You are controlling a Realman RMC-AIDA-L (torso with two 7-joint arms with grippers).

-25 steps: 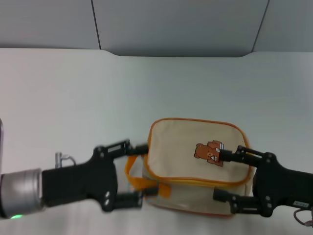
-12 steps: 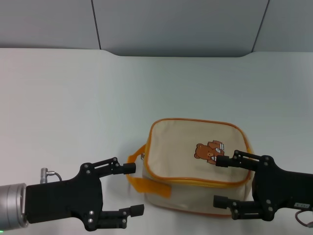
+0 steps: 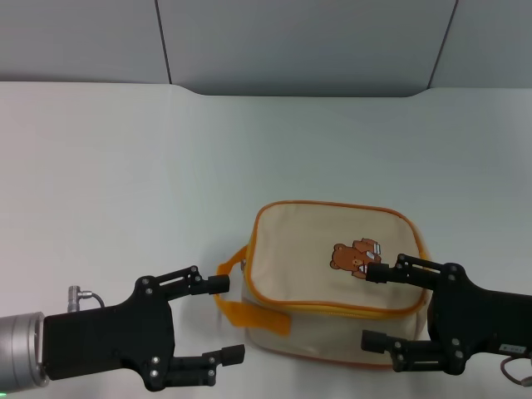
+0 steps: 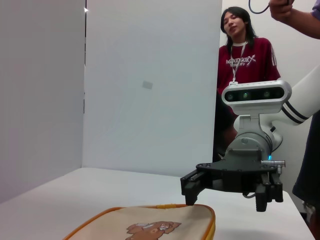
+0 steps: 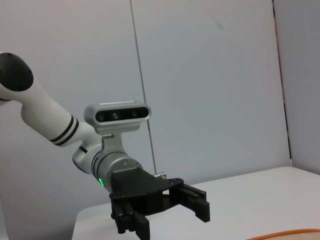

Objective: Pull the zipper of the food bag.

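Zipper (image 3: pixel 332 309) is running nine-to-three along the food bag (image 3: pixel 332 274), lying between the wide-open left gripper (image 3: pixel 226 320) and nearer, wide-open right gripper (image 3: pixel 370 306).

food bag (image 3: pixel 332 278) near corner hidden behind right gripper (image 3: pixel 376 307), zipper pull too small to tell

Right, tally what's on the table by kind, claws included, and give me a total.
Bags: 1, the beige food bag, orange-trimmed with a bear patch.
Claws: 2, the left claw beside the bag's orange handle, the right claw at its other end; both open, holding nothing.
Total: 3.
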